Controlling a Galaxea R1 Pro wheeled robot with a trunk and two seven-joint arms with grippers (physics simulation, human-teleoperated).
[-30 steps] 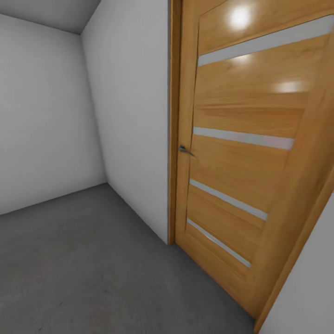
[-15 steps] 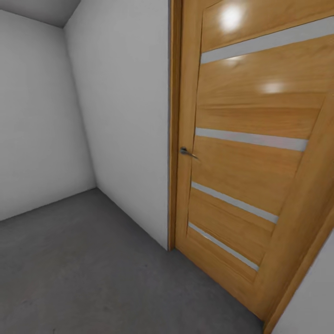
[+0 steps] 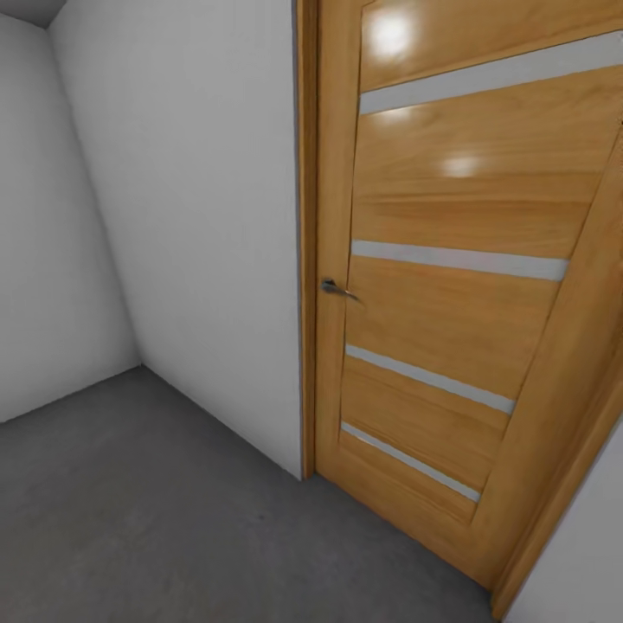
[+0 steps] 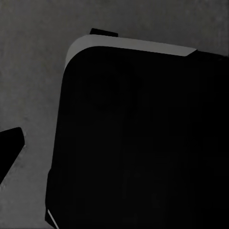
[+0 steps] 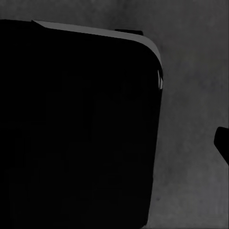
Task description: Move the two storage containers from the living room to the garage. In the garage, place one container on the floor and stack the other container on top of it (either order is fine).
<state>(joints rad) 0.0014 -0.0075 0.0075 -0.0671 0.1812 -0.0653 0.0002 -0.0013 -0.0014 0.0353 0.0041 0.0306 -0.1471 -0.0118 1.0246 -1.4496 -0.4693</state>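
A bare room: white wall [image 3: 199, 225], grey floor [image 3: 130, 519], striped wooden door [image 3: 450, 285] at the right. No containers here — fetching them means steering squarely through that door. The jaws look open.

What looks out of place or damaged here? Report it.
Nothing stands out. The orange-wood door sits intact in its frame with its handle in place, the white walls are unmarked, and the grey concrete floor shows no spill or debris.
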